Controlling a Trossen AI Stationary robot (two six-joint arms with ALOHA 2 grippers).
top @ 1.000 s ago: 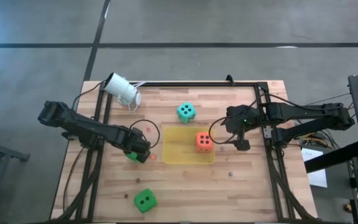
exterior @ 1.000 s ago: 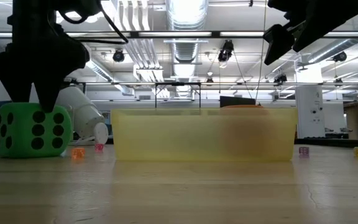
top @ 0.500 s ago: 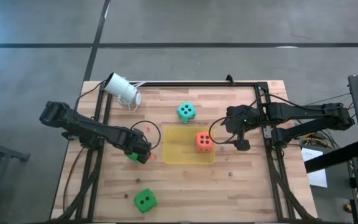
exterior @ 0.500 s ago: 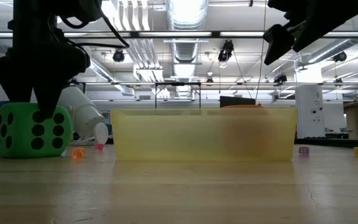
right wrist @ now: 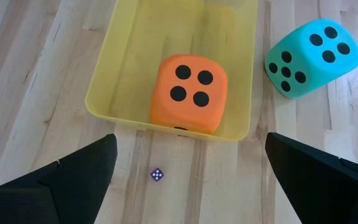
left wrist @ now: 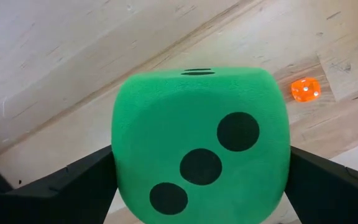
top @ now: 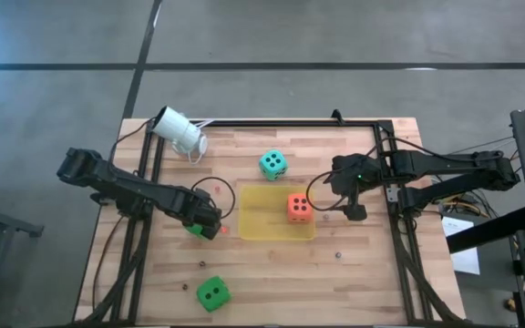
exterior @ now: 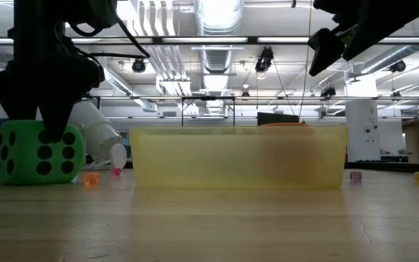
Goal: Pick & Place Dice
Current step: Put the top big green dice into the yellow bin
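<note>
With its fingers spread wide around the green die (left wrist: 201, 146), the left hand (top: 206, 220) should close squarely on opposite faces before lifting toward the yellow tray (top: 261, 230)

My open left gripper (top: 210, 223) straddled the green die (left wrist: 201, 146), the yellow tray (top: 249, 228) off to the right.

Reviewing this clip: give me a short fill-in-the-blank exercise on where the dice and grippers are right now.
1. The orange die lies inside the ____ tray.
2. The left gripper straddles a ____ die, fingers open.
3. The teal die sits ____ the tray.
4. The right gripper, open, holds ____.

Missing words: yellow; green; outside; nothing
</note>
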